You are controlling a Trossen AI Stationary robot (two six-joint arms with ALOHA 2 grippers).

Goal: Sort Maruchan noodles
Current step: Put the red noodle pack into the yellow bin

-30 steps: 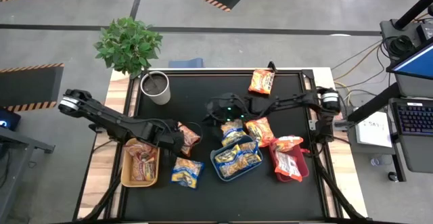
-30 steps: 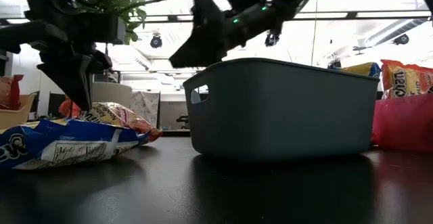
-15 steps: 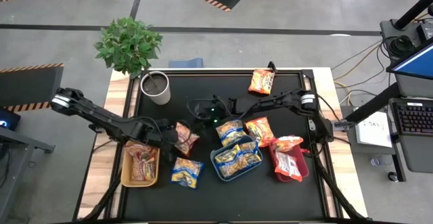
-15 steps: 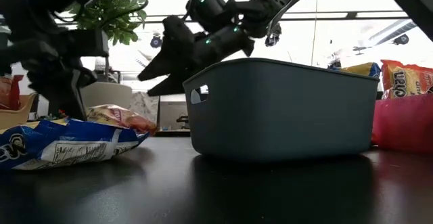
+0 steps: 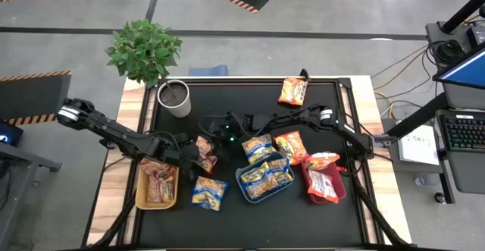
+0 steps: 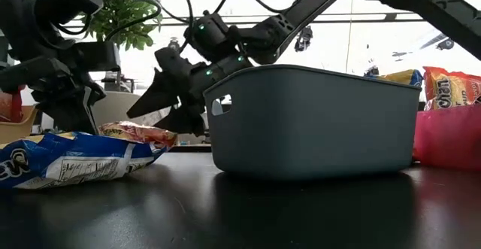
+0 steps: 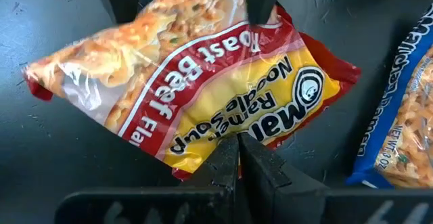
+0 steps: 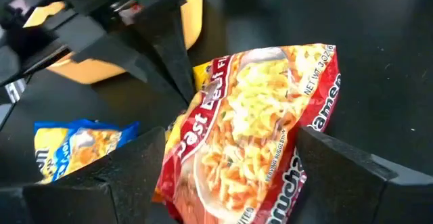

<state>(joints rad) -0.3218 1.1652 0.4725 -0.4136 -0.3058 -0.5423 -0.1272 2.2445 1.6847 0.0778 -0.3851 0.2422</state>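
Reaching leftward across the mat since a second ago, the right gripper (image 5: 214, 132), fingers spread, now sits at one o'clock of the red packet (image 5: 204, 149), whose nine-o'clock edge the left gripper (image 5: 191, 152) pinches shut.

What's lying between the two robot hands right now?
A red packet lies between the left hand and right hand; both wrist views show it.
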